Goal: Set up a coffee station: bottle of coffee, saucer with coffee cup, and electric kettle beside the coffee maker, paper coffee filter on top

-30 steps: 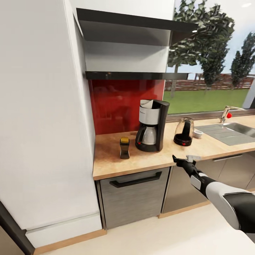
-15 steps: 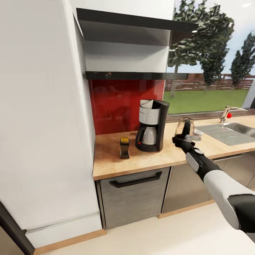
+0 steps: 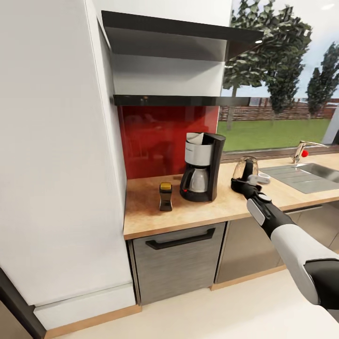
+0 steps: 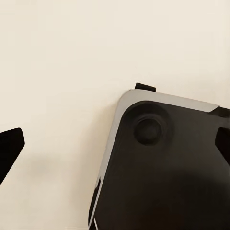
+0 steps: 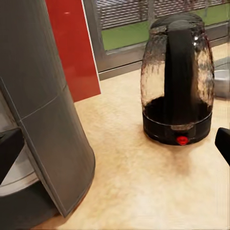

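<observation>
- Since a second ago the right arm has moved in from the worktop edge and now reaches farther over the worktop point(image 3: 150, 214); half a second ago the electric kettle point(image 3: 245, 175) appeared raised and tilted near the right gripper point(image 3: 246, 184), and now it stands upright on the wood.
- The right gripper sits just in front of the kettle base; in the right wrist view its two dark fingertips point(image 5: 223, 140) lie at opposite edges with the kettle between them and farther off, so the jaws are spread wide and hold nothing.
- The left gripper's dark fingertips point(image 4: 9, 148) show wide apart over the cream floor point(image 4: 62, 72) beside the robot's dark base point(image 4: 163, 182), holding nothing.
- The coffee maker point(image 3: 203, 166) stands on the worktop against the red backsplash point(image 3: 155, 139), its carafe in place; the kettle is near its right.
- The bottle of coffee point(image 3: 165, 196), dark with a yellow lid, stands upright on the worktop to the left of the coffee maker, apart from it.
- A small white cup-like object point(image 3: 262, 177) lies right of the kettle; its details are too small to tell.
- The light wooden worktop runs right to a steel sink point(image 3: 310, 174) with a tap point(image 3: 301, 149) under a window point(image 3: 282, 70) onto lawn and trees.
- Two dark shelves point(image 3: 179, 100) hang above; a tall white cabinet point(image 3: 56, 155) stands at the left, and a steel drawer front point(image 3: 179, 259) sits below.
</observation>
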